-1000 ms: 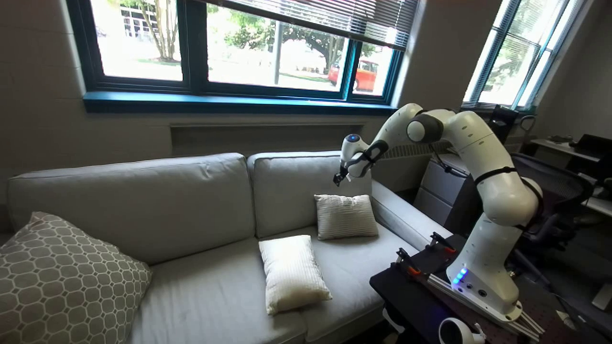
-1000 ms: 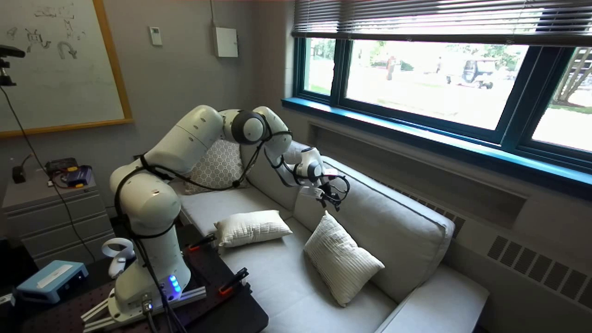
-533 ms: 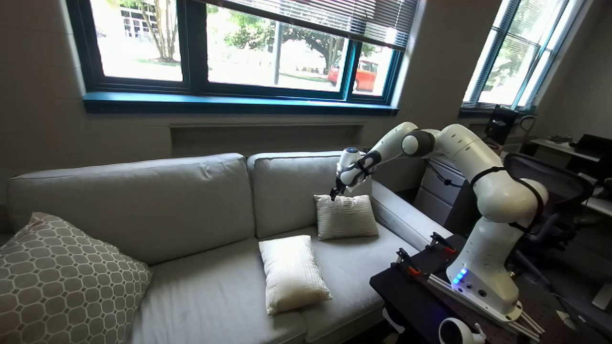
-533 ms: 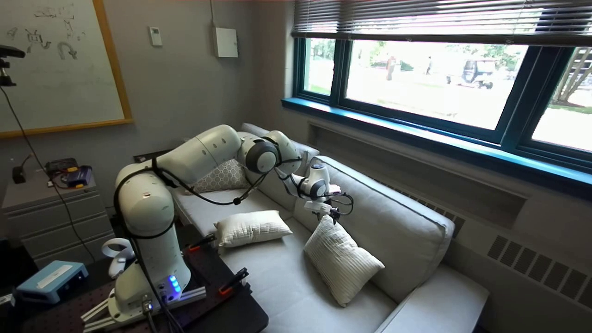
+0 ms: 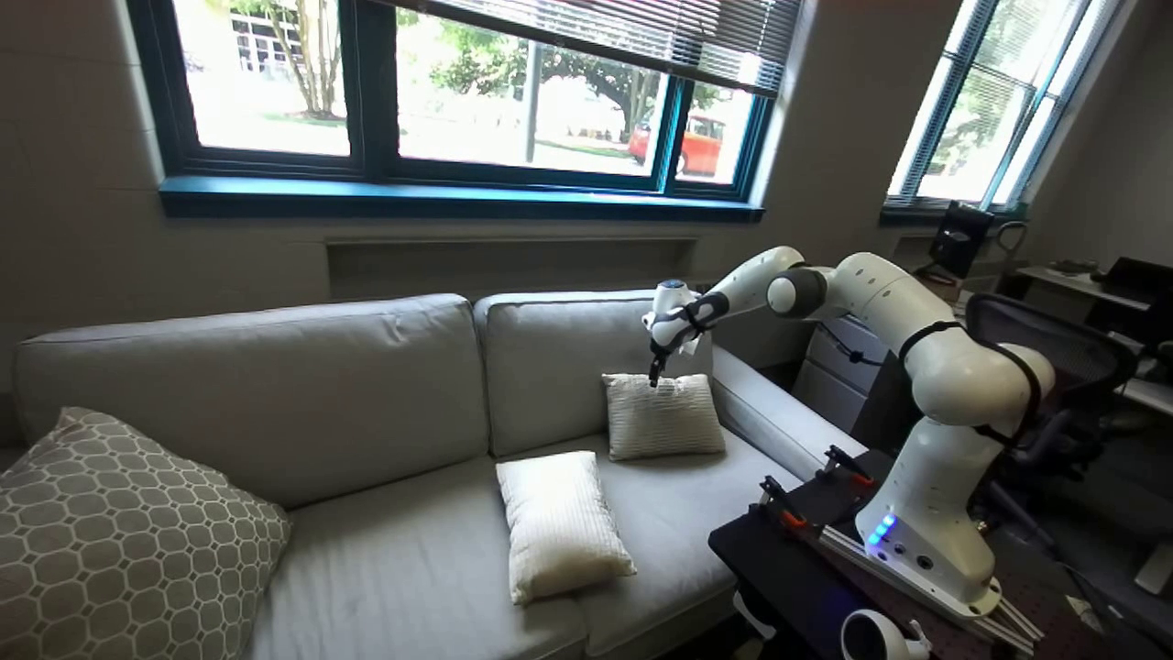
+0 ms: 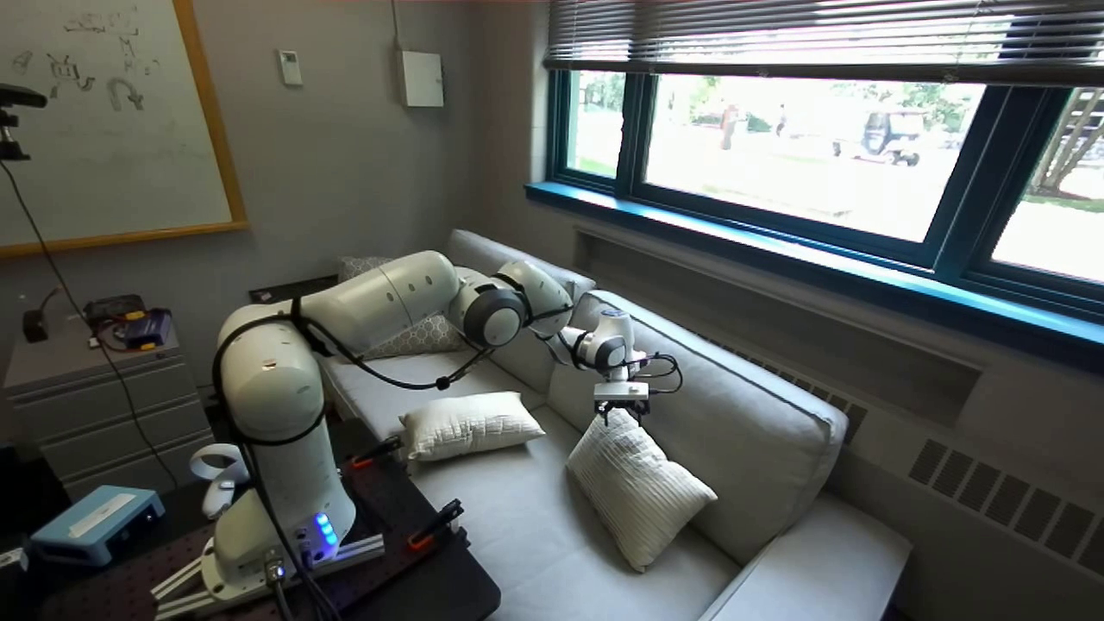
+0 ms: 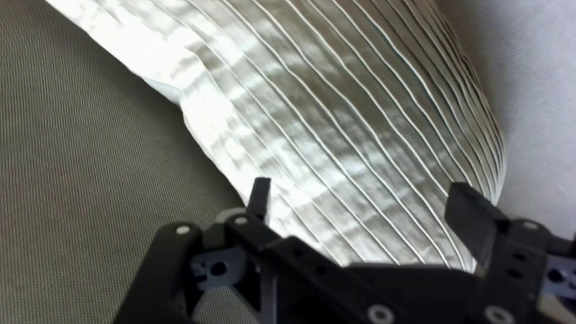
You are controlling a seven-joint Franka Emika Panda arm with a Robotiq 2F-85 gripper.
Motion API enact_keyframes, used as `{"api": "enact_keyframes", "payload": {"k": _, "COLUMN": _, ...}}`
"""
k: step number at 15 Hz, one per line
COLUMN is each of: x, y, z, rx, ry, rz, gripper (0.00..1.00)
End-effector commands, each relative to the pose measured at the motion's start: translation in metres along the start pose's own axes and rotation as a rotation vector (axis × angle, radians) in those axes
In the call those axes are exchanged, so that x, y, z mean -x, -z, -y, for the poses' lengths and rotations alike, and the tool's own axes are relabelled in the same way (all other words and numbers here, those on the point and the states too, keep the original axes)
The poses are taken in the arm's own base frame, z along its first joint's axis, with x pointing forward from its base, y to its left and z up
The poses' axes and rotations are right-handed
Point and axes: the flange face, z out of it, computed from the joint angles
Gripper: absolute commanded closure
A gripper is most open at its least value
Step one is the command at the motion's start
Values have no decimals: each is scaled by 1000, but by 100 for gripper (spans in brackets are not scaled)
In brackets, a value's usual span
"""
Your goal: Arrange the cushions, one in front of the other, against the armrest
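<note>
In the wrist view, the two fingers (image 7: 470,218) of the hand (image 7: 360,191) are seen spread widely apart, and the pleated upper part of the leaning cream cushion (image 7: 324,135) is framed between them; whether the cloth is touched cannot be told. In both exterior views, the hand is held at the top of this cushion, with the fingers pointed downward. The leaning cream cushion is propped, somewhat tilted, against the backrest (image 5: 582,367) of the sofa (image 5: 394,559), near the armrest (image 5: 779,408); in an exterior view, a strip of the seat (image 6: 539,526) is shown between the cushion and the armrest. The flat cream cushion (image 5: 564,527) is laid on the seat, nearer and more to the left in an exterior view; it is placed with its broad side down, apart from the leaning cream cushion and farther from the armrest. At the near left, in an exterior view, the grey lattice cushion (image 5: 137,541) is found on the sofa. The robot arm (image 5: 939,293) is mounted on the dark counter (image 6: 448,578), at whose edge two clamps (image 6: 435,524) with orange parts are fastened. Behind and above the sofa, a window (image 6: 793,155) with a blue sill (image 5: 458,197) is seen in both exterior views, and the upper part of it is covered by a blind (image 6: 776,43).
</note>
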Motion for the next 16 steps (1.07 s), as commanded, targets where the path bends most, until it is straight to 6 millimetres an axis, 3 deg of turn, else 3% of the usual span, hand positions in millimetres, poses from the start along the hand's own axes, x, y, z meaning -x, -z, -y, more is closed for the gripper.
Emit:
{"api": "enact_keyframes", "payload": {"k": 1, "x": -19, "y": -10, "z": 1, "rx": 25, "ry": 94, "rz": -26, "gripper": 0}}
{"api": "enact_keyframes", "payload": {"k": 4, "x": -37, "y": -21, "z": 9, "rx": 146, "ry": 36, "rz": -68, "gripper": 0}}
{"api": "enact_keyframes", "payload": {"k": 5, "x": -21, "y": -13, "z": 8, "rx": 53, "ry": 51, "rz": -38, "gripper": 0}}
{"api": "enact_keyframes", "payload": {"k": 11, "x": -19, "y": -21, "z": 10, "rx": 80, "ry": 62, "rz": -47, "gripper": 0}}
{"api": "enact_keyframes", "payload": {"k": 16, "x": -34, "y": -32, "z": 19, "rx": 141, "ry": 154, "rz": -100, "gripper": 0}}
